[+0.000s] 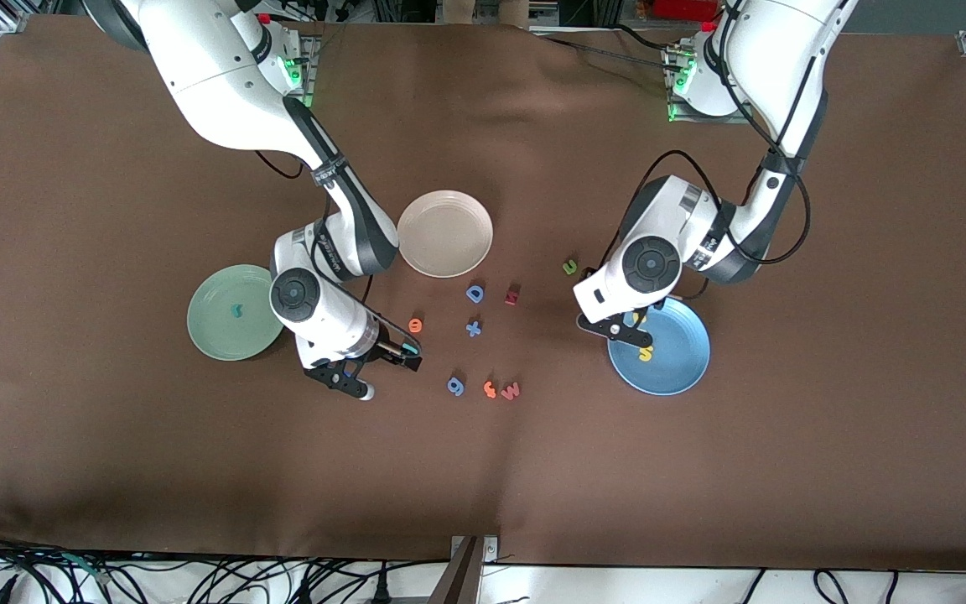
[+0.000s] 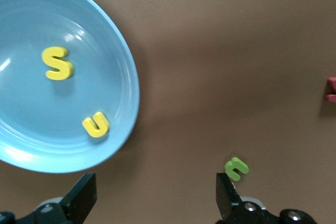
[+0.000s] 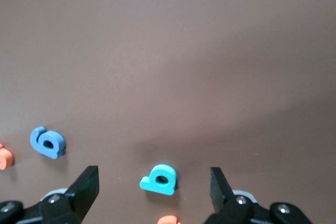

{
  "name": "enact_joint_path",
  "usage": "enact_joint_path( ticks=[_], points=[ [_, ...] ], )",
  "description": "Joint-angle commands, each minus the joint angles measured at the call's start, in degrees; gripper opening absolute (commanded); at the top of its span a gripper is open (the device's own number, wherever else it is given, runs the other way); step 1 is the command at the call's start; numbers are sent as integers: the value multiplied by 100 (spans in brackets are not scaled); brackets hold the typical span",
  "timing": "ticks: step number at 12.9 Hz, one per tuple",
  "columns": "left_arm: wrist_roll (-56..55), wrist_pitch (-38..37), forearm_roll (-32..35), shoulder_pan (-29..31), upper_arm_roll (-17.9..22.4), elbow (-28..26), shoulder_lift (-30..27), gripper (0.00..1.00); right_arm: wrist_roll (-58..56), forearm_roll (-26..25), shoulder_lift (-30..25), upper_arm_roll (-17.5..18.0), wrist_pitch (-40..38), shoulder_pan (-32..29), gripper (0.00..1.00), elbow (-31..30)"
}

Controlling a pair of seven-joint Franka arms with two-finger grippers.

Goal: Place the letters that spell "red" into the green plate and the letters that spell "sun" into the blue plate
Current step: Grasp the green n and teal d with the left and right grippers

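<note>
Jaws apart on both arms. Green plate [image 1: 234, 312] toward the right arm's end holds the teal r [image 1: 238, 311]. Right gripper [image 1: 386, 369] straddles the teal d [image 3: 159, 179] (orange e [image 1: 415, 325] lies just beside). Olive n [image 1: 569, 267] sits on the cloth. Left gripper [image 2: 155, 198] hovers at the blue plate [image 1: 676, 373] edge, yellow s [image 2: 57, 63] and u [image 2: 96, 124] inside.
</note>
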Motion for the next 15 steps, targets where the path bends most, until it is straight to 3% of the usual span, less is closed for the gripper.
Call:
enact_joint_path(
  ticks=[1,2,3,5,7,10,15],
  points=[
    [-646,234,-113,-106,-164,-387,-141,100,50,26,175,-1,59,106,93,178],
    [-1032,505,-113,-193,-173,-580,-132,100,-55,-44,175,-19,42,106,92,161],
    [-1331,795,-113,-307,-164,-756,-115,100,-213,-114,175,-28,41,97,84,117],
    [-1920,1192,-113,-396,-173,-977,-45,100,-276,-150,183,-36,41,89,75,81],
    [-2430,1211,-113,-537,-173,-977,70,97,-276,-158,192,-36,59,106,60,37],
    [-2828,1465,-113,-572,-173,-977,184,88,-267,-202,245,-36,68,115,58,29],
    [-3382,1703,-113,-572,-190,-1030,290,87,-276,-202,271,-36,269,115,58,28]
  ],
)
